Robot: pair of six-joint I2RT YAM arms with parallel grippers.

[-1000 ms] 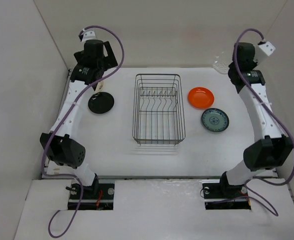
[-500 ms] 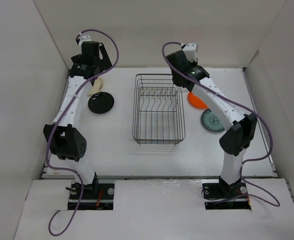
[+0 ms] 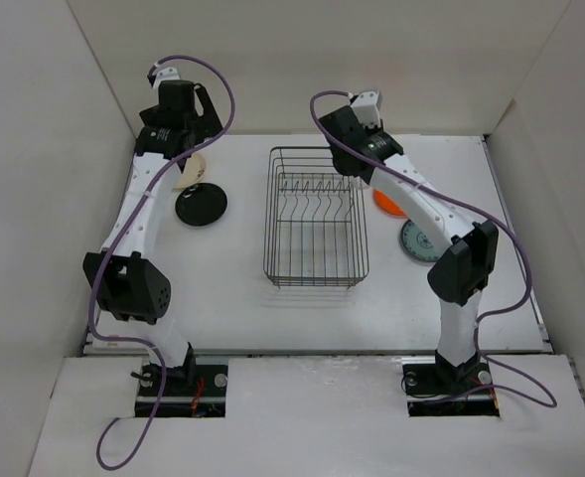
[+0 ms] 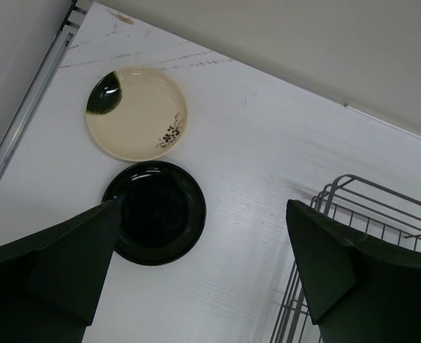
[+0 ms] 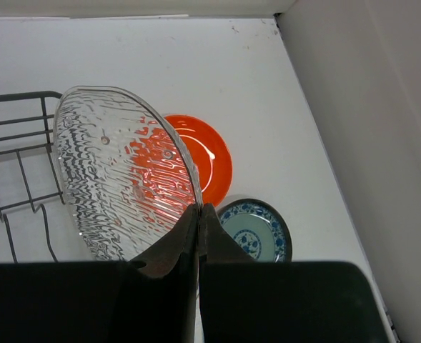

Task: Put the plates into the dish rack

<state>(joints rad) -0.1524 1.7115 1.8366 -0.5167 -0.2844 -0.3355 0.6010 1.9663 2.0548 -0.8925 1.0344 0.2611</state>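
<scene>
Right gripper (image 5: pixel 198 211) pinched on rippled clear glass plate (image 5: pixel 117 171); left gripper (image 4: pixel 201 214) wide apart, empty.

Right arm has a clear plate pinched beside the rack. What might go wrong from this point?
1. The right gripper pinches the clear plate by its rim only, so it could slip or swing.
2. When lowered, its edge may catch the wire rim of the dish rack instead of seating between prongs.

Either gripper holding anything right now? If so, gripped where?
The right gripper holds a clear ribbed glass plate, pinched at its rim with the jaws shut on the edge. The left gripper is open and holds nothing.
</scene>
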